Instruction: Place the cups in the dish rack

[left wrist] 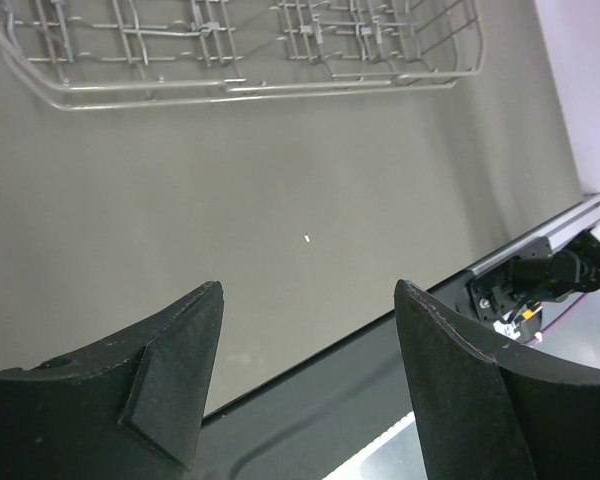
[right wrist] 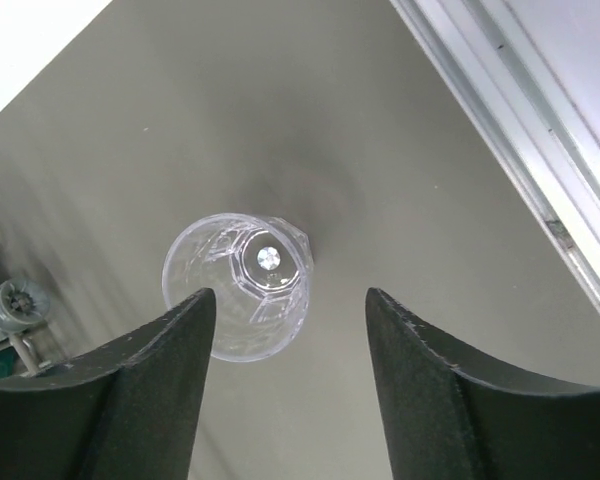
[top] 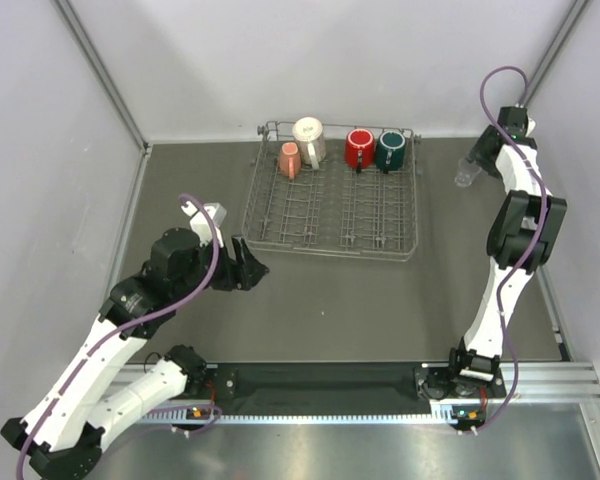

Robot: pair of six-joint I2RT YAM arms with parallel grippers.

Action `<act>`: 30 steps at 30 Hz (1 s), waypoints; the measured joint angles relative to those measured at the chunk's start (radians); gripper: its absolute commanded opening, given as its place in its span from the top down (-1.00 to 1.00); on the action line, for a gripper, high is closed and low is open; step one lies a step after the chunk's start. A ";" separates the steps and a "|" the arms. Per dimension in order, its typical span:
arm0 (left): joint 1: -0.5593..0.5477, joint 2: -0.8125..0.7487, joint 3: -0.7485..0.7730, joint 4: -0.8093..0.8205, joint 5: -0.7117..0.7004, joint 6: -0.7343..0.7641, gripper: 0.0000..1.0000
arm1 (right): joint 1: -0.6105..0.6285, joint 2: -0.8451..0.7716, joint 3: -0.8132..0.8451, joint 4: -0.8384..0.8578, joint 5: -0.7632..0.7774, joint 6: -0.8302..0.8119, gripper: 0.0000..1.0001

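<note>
The grey wire dish rack (top: pixel 330 232) sits at the table's middle back. Along its far row stand a salmon-pink mug (top: pixel 290 159), a white speckled mug (top: pixel 309 140), a red mug (top: pixel 359 149) and a dark green mug (top: pixel 390 151). A clear glass (top: pixel 466 173) stands upright on the table to the rack's right. My right gripper (right wrist: pixel 288 295) hovers above the glass (right wrist: pixel 238 284), jaws open, with the glass near the left finger and not held. My left gripper (top: pixel 252 266) hangs open and empty near the rack's front left corner (left wrist: pixel 70 95).
A metal frame post and the white wall (top: pixel 580 120) run close behind the right arm. The black rail with the arm bases (top: pixel 330 385) lines the near edge. Bare grey table lies in front of the rack.
</note>
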 measured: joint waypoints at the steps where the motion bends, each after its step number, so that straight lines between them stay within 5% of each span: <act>1: 0.000 -0.003 0.000 0.003 0.003 -0.001 -0.48 | 0.000 0.004 0.000 0.000 -0.002 0.002 -0.18; 10: 0.000 -0.071 -0.005 0.002 0.005 -0.025 -0.49 | 0.000 0.059 0.000 0.006 -0.009 0.026 -0.02; 16: 0.000 -0.087 -0.014 -0.009 0.002 -0.041 -0.50 | 0.000 0.078 0.001 0.006 -0.013 0.048 0.28; 19: 0.000 -0.087 -0.014 -0.015 0.001 -0.049 -0.49 | 0.000 0.087 0.016 0.005 -0.017 0.055 0.48; 23: 0.000 -0.087 -0.014 -0.018 -0.002 -0.056 -0.50 | 0.000 0.100 0.049 0.000 -0.037 0.067 1.00; 30: 0.000 -0.078 -0.009 -0.018 0.007 -0.063 -0.52 | 0.003 0.100 0.098 -0.060 -0.061 0.086 1.00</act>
